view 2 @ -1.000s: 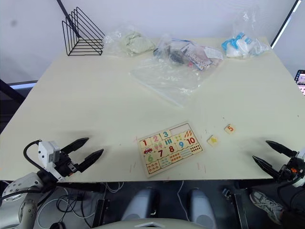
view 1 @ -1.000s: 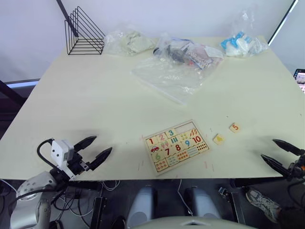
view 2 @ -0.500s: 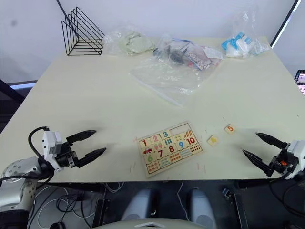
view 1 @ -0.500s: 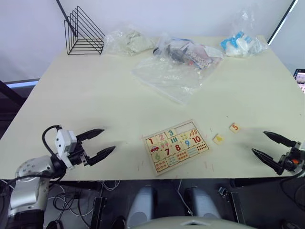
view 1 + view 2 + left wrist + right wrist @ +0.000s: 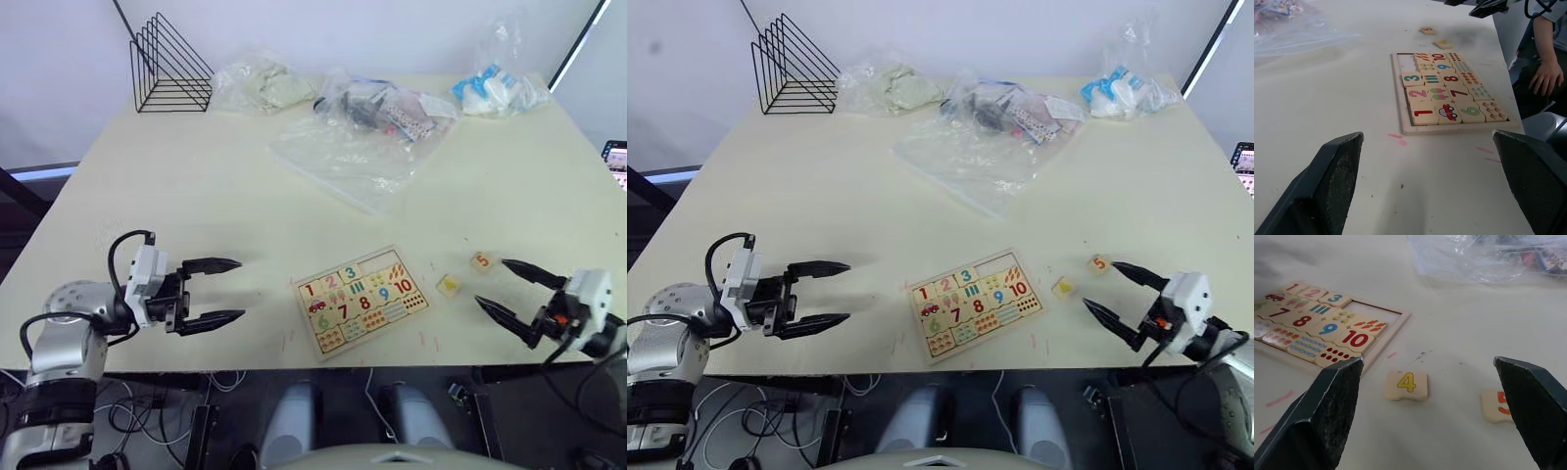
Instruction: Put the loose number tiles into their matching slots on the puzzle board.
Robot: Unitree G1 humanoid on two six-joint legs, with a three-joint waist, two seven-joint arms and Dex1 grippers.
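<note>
The flat rectangular pale wooden puzzle board (image 5: 363, 299) with colourful number and picture tiles lies near the front edge of the cream worktop (image 5: 196, 196), turned slightly askew. In its top row, past the 3, a stretch of bare pale wood shows the matching slots (image 5: 1374, 312) unfilled. Just beside the board on its right lie two loose pale wooden tiles: one with a yellow 4 (image 5: 1406, 384) nearest the board, and one with an orange 5 (image 5: 481, 261) a little farther out and back. The right gripper (image 5: 505, 289) hovers low just to the right of these tiles, its two black fingers (image 5: 1327, 416) spread wide and holding nothing, the 4 tile lying between them in the wrist view and the 5 tile near one finger. The left gripper (image 5: 225, 291) is well to the left of the board, pointing toward it, its fingers (image 5: 1334, 171) likewise wide apart and empty. Behind the board lie clear plastic bags (image 5: 343, 157) with mixed contents, and a black wire rack (image 5: 168, 67) stands at the far left corner.
</note>
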